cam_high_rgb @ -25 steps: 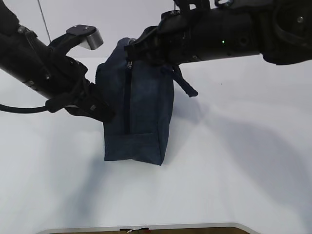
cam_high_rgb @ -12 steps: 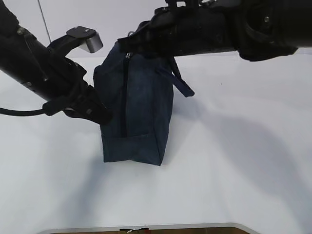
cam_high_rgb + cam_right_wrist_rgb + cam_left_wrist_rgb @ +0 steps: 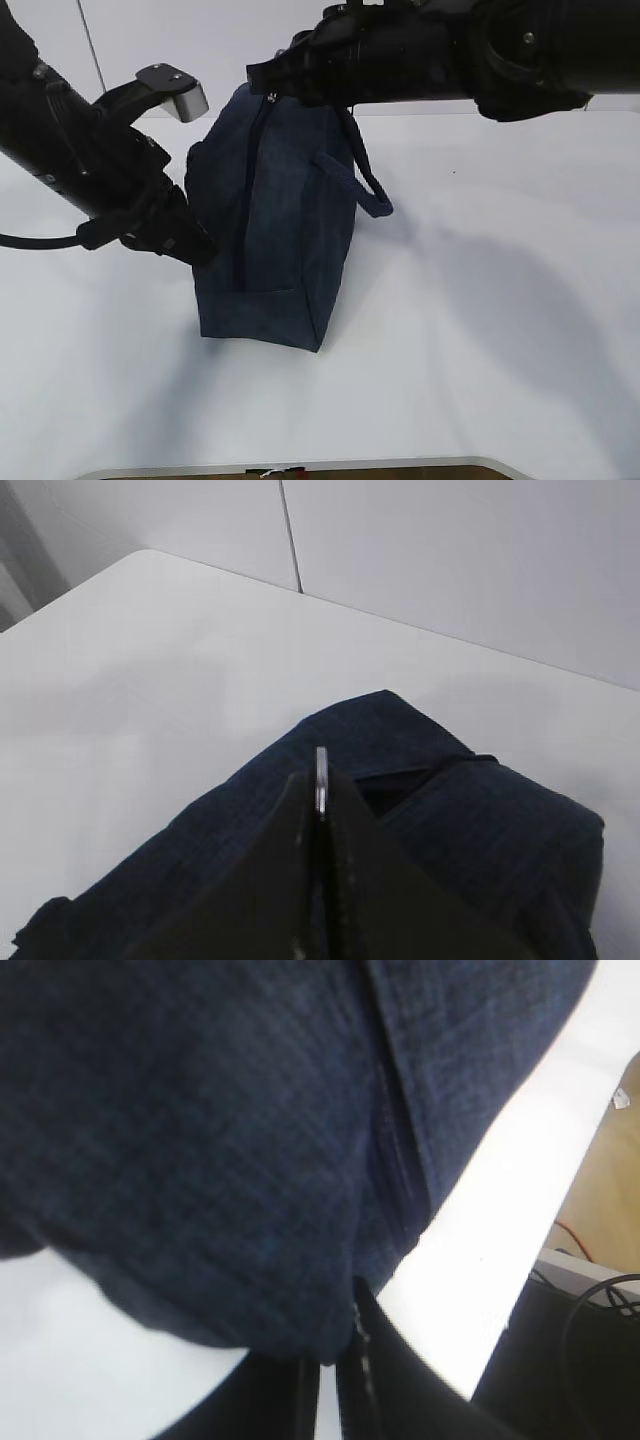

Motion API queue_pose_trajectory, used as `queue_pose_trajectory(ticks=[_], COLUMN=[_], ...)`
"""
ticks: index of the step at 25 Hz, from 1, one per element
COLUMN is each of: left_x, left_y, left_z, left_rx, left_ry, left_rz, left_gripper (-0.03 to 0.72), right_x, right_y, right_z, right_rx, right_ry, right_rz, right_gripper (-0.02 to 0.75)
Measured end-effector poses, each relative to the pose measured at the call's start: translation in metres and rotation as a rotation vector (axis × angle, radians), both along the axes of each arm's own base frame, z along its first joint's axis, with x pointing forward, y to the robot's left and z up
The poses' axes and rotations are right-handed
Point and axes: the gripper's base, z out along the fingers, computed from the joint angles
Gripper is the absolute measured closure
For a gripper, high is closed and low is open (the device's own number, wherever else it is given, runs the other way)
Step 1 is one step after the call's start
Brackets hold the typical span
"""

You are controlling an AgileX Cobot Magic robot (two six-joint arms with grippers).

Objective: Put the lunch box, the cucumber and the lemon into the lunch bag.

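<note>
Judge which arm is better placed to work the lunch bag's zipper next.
Right, probably. Its end effector is shut on the silver ring pull atop the lunch bag. The left end effector is shut low at the bag's side, seemingly pinching fabric, better for bracing.

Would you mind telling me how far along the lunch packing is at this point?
Looks done: no lunch box, cucumber or lemon lies on the table, so they are presumably inside, though unseen. In hand: the right gripper is shut on the silver ring pull atop the lunch bag; the left gripper pinches its fabric. Left: finishing the zipper, letting go.
</note>
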Motion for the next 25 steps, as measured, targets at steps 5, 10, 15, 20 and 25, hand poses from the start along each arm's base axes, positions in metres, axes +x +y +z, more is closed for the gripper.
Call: queue_pose_trajectory(ticks=[5, 10, 15, 20, 25], left_x=[0.000, -0.002, -0.004, -0.007, -0.007], left_y=[0.001, 0.003, 0.003, 0.004, 0.004], left_z=[-0.001, -0.002, -0.002, -0.003, -0.003], left_rx=[0.018, 0.044, 0.047, 0.054, 0.054], left_ry=[-0.003, 0.006, 0.024, 0.051, 0.053], left_rz=[-0.011, -0.034, -0.044, -0.060, -0.061], left_gripper=[0.698, 0.698, 0.699, 0.699, 0.699], right_x=[0.000, 0.003, 0.008, 0.020, 0.035], right_y=[0.000, -0.004, -0.008, -0.013, -0.022], right_z=[0.000, 0.002, -0.002, -0.012, -0.022], right_rx=[0.002, -0.004, -0.033, -0.057, -0.070], right_ry=[0.001, -0.021, -0.046, -0.047, -0.037], right_rz=[0.005, -0.050, -0.109, -0.176, -0.221], right_gripper=[0.733, 0.733, 0.733, 0.733, 0.733])
